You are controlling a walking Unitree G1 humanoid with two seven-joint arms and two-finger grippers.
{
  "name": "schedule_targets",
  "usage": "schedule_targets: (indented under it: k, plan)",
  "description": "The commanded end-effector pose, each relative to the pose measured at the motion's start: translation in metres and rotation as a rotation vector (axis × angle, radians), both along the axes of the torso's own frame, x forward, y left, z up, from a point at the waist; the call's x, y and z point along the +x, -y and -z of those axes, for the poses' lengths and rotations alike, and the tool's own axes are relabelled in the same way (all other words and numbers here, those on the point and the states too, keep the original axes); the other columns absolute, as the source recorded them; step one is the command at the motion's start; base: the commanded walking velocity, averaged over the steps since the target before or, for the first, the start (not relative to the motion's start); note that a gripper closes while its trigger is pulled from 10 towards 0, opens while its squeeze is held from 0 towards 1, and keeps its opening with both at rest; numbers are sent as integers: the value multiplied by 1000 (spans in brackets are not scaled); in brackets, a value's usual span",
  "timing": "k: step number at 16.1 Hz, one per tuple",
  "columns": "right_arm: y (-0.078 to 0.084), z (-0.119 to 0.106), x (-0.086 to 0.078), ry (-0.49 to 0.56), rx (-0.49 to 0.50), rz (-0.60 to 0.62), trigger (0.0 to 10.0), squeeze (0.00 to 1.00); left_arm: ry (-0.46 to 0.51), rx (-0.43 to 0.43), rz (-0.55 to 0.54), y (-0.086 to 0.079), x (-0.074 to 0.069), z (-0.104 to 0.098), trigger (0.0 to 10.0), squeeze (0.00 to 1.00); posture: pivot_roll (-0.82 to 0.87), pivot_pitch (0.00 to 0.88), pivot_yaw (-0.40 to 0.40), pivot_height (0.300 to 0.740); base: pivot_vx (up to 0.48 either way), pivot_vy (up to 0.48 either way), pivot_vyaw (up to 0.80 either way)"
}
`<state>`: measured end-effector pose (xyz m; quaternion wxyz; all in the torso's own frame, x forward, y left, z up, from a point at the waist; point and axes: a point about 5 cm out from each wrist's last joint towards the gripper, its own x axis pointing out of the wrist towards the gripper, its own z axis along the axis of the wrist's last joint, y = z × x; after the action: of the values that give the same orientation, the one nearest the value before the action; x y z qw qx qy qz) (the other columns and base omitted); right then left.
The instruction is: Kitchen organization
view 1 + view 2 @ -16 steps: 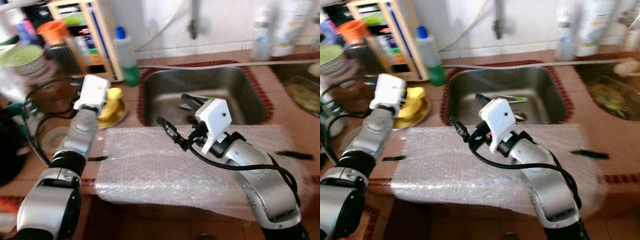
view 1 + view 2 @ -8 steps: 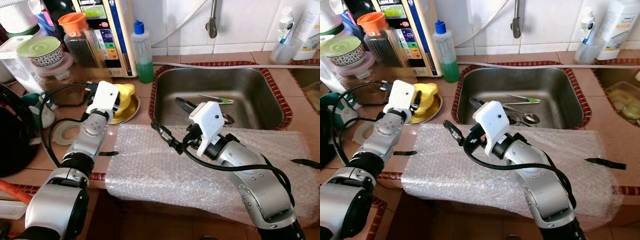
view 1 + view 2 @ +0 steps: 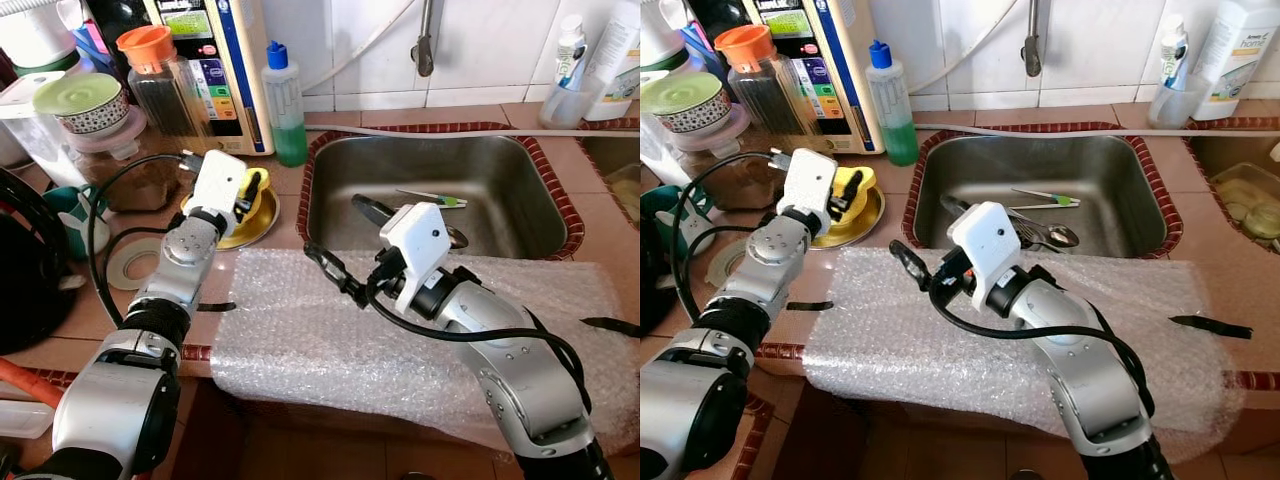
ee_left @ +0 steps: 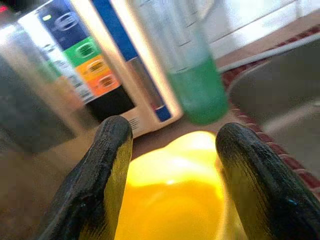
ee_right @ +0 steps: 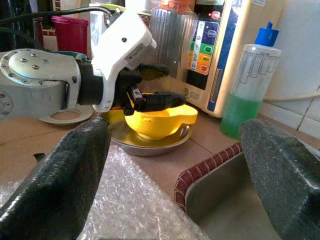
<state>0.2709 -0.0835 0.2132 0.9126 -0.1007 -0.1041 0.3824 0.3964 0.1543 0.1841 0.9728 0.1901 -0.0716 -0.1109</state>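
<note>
1. The left gripper (image 3: 847,186) is held over a yellow bowl (image 5: 159,119) seated in a metal dish (image 3: 246,228), just left of the steel sink (image 3: 500,190); its fingers (image 4: 107,170) are spread wide to either side of the bowl, which is not gripped.
2. The right gripper (image 3: 330,272) is poised above a bubble wrap sheet (image 3: 300,340) laid in front of the sink, its fingers parted and nothing held.
3. A green soap bottle (image 3: 286,105) is stood just behind the dish, and cutlery (image 3: 1045,232) is seen lying in the sink.
</note>
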Motion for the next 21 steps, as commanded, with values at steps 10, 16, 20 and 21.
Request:
schedule_targets:
  k: [10, 16, 20, 21]
  plan:
    - [-1, -2, 0, 15, -5, 2, 10000, 0, -181, 110, 121, -5, -3, 21, 4157, 0, -350, 118, 145, 740, 0, 0, 0]
    - [-1, -2, -1, 20, -14, 2, 10000, 0, -232, 108, 66, -14, -1, 24, 0, 0, -351, 117, 147, 740, 0, 0, 0]
    - [-2, -3, 0, 26, -17, 0, 10000, 0, -240, 109, 66, -14, -1, 24, 0, 0, -350, 112, 148, 740, 0, 0, 0]
    - [-2, -3, 0, 26, -17, 0, 10000, 0, -242, 109, 67, -14, -1, 24, 0, 0, -348, 110, 147, 740, 0, 0, 0]
